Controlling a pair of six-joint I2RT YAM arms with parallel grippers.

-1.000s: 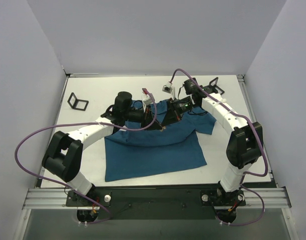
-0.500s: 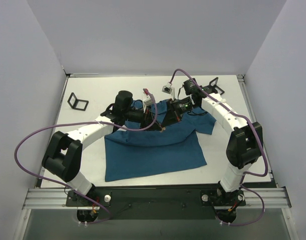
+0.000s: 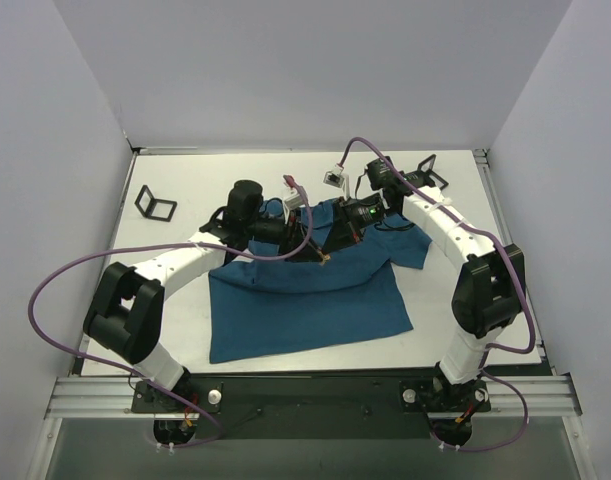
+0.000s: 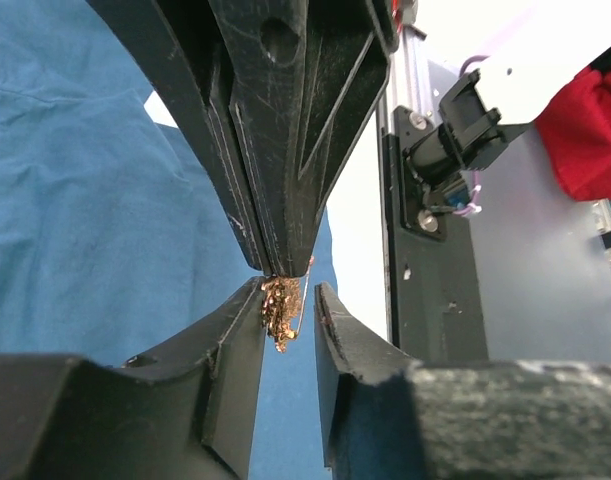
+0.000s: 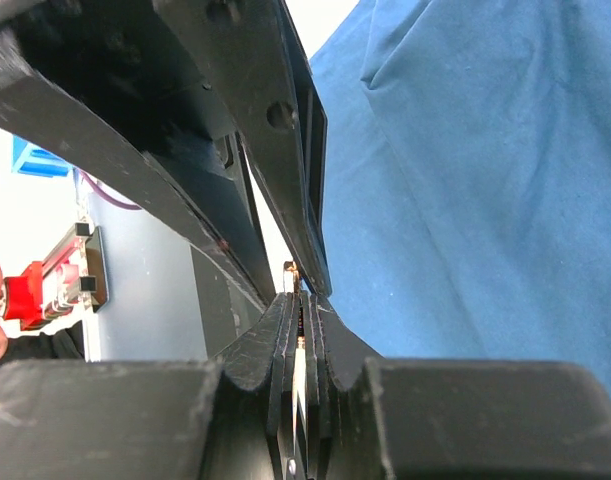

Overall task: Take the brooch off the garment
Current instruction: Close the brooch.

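The brooch (image 4: 282, 312), a tiny gold-orange cluster, hangs in the air over the garment (image 3: 305, 305), where the two arms meet above the shirt's upper part. In the top view it is only a small orange speck (image 3: 325, 259).

The surface (image 3: 185, 170) is a white board enclosed by plain pale grey-lilac walls on three sides, with an aluminium rail (image 3: 305, 395) along the near edge where the arm bases sit. The garment lies near the middle, dark teal-blue and rumpled towards its far edge. One black square frame (image 3: 155, 203) stands far left on the surface, and another (image 3: 426, 168) far right, both well apart from the shirt. Purple cables loop off both arms.

The right end effector (image 4: 282, 255) points down at the brooch with its tips pressed together, pinching the ornament's top edge. The left end effector (image 4: 289, 300) is spread. Its two fingers (image 4: 235, 350) flank the brooch, one just touching it and the other a little clear. Whether the pin is free of the cloth cannot be told.

Small markings at the right edge of the left wrist view are too small to read.
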